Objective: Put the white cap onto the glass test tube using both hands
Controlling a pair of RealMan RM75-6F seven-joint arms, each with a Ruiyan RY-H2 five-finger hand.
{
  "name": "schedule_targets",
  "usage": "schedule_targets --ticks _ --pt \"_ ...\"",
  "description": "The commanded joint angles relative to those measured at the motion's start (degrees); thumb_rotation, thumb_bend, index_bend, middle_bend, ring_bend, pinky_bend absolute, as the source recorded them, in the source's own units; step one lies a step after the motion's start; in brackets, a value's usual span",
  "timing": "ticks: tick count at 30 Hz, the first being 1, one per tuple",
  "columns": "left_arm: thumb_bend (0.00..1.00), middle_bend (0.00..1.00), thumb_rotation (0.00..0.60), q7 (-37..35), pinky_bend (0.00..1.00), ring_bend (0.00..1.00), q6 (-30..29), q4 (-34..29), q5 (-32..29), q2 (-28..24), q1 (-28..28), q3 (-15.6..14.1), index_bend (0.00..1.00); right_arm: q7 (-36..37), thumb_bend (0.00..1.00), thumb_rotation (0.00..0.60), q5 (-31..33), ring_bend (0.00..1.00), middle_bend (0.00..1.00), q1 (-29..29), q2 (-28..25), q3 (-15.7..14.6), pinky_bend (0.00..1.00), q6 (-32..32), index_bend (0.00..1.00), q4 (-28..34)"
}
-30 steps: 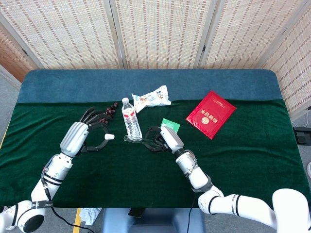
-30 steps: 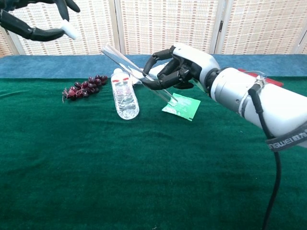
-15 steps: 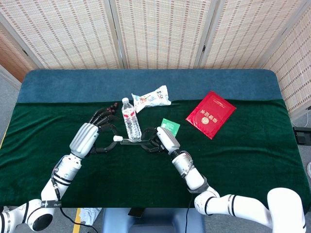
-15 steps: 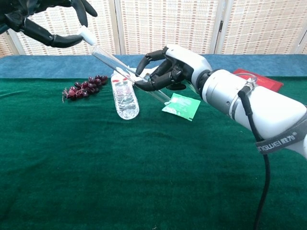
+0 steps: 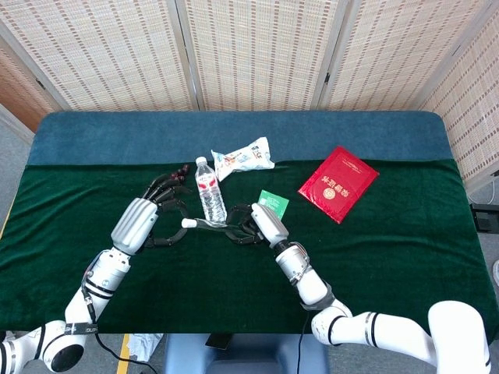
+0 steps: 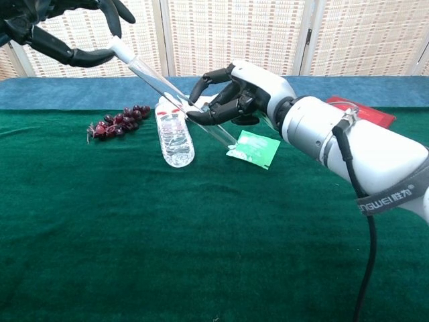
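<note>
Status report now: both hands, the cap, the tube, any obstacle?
Left hand pinches white cap, at mouth of test tube. Right hand grips tube, tilted. Water bottle lies below, apart.

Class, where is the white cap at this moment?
In the chest view the white cap sits upper left, pinched by the left hand at the raised end of the glass test tube that the right hand holds.

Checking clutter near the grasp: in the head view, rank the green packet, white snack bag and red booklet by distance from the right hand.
1. Green packet, just behind the right hand.
2. White snack bag, farther back, towards the left.
3. Red booklet, farthest, off to the right.
</note>
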State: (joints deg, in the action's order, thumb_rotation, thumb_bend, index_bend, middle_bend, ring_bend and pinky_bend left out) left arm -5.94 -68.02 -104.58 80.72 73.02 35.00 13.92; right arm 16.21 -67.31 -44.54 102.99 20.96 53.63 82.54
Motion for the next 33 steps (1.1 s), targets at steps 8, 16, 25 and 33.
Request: schedule_targets --ticks 8,16,25,33 --pt "0.53 0.29 0.600 -0.24 0.00 0.15 -0.15 0.13 -0.16 -0.17 0.07 -0.07 0.61 0.16 0.68 0.591 0.13 1.00 1.00 -0.15 0.13 -0.12 1.00 0.09 0.90 -0.06" --pt "0.53 0.29 0.600 -0.38 0.00 0.15 -0.22 0.25 -0.03 -0.15 0.12 -0.31 0.61 0.16 0.68 0.591 0.14 1.00 1.00 -0.33 0.09 -0.05 1.00 0.20 0.90 -0.12" --pt "0.53 0.29 0.600 -0.70 0.00 0.15 -0.29 0.35 0.10 -0.07 0.26 -0.39 0.61 -0.17 0.68 0.590 0.29 1.00 1.00 -0.58 0.08 0.05 1.00 0.33 0.90 0.15" --pt "0.53 0.29 0.600 -0.79 0.00 0.15 -0.17 0.57 0.01 0.16 0.43 -0.50 0.61 -0.13 0.68 0.592 0.14 1.00 1.00 -0.75 0.24 0.27 1.00 0.81 0.90 0.51"
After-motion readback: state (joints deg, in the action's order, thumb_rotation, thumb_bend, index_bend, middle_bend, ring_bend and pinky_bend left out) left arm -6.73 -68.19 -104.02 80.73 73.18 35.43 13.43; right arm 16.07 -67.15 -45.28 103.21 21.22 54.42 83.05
